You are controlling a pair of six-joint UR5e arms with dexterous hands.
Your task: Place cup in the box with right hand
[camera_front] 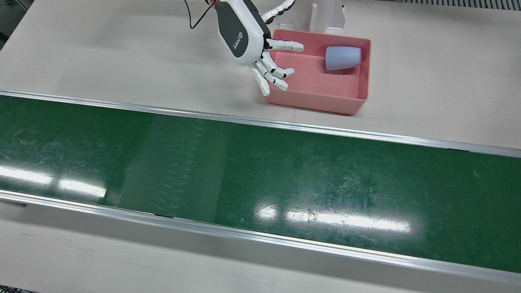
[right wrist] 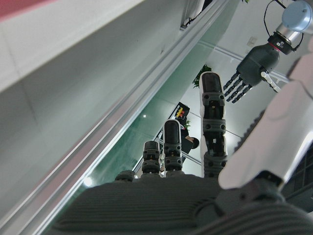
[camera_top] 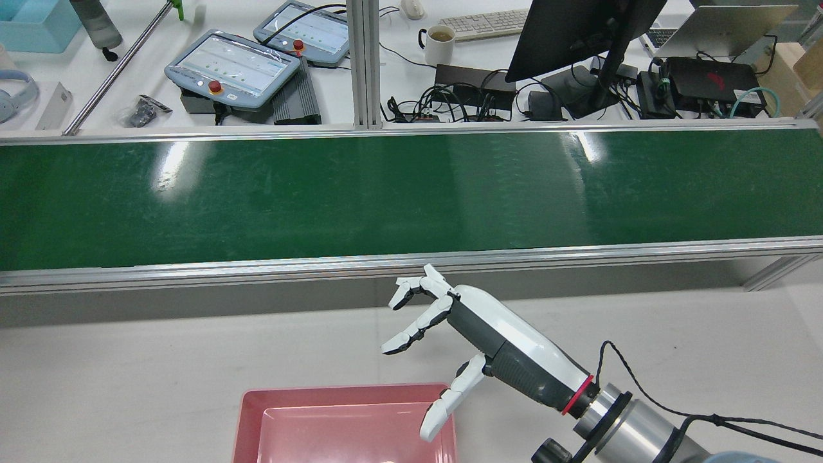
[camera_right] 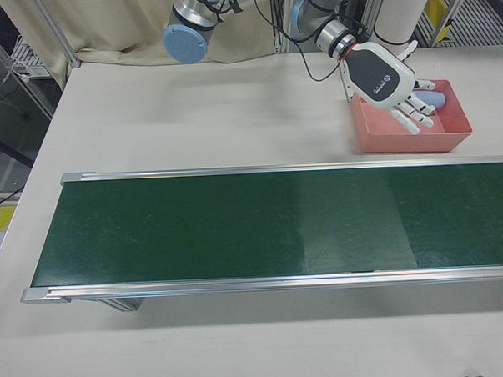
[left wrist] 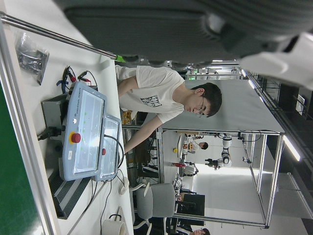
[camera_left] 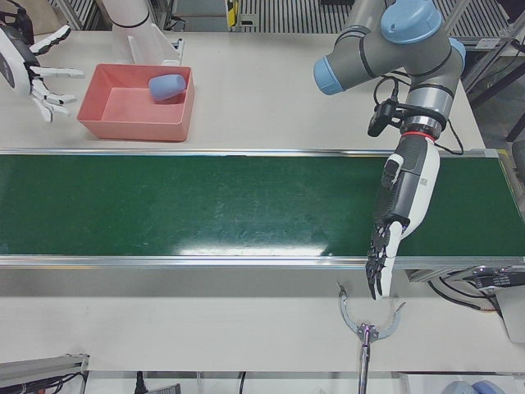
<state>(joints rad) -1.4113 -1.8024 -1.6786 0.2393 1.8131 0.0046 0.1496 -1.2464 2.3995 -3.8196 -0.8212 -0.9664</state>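
A light blue cup [camera_front: 342,57] lies on its side inside the pink box [camera_front: 313,83], near the box's far right corner. My right hand [camera_front: 256,51] hovers at the box's left edge, open, fingers spread over the rim and holding nothing; the cup is a hand's width away from it. The rear view shows the same right hand [camera_top: 479,337] above the box [camera_top: 347,424], where the cup is out of frame. In the left-front view my left hand [camera_left: 402,205] is held nearly level over the belt's near rail, far from the box [camera_left: 131,123], and it is empty.
A long green conveyor belt [camera_front: 260,175] with aluminium rails crosses the table between the box and the operators' side. A white pedestal [camera_front: 327,16] stands just behind the box. A metal clamp [camera_left: 367,328] sits on the near table strip. Beyond the belt are teach pendants [camera_top: 235,67] and a monitor.
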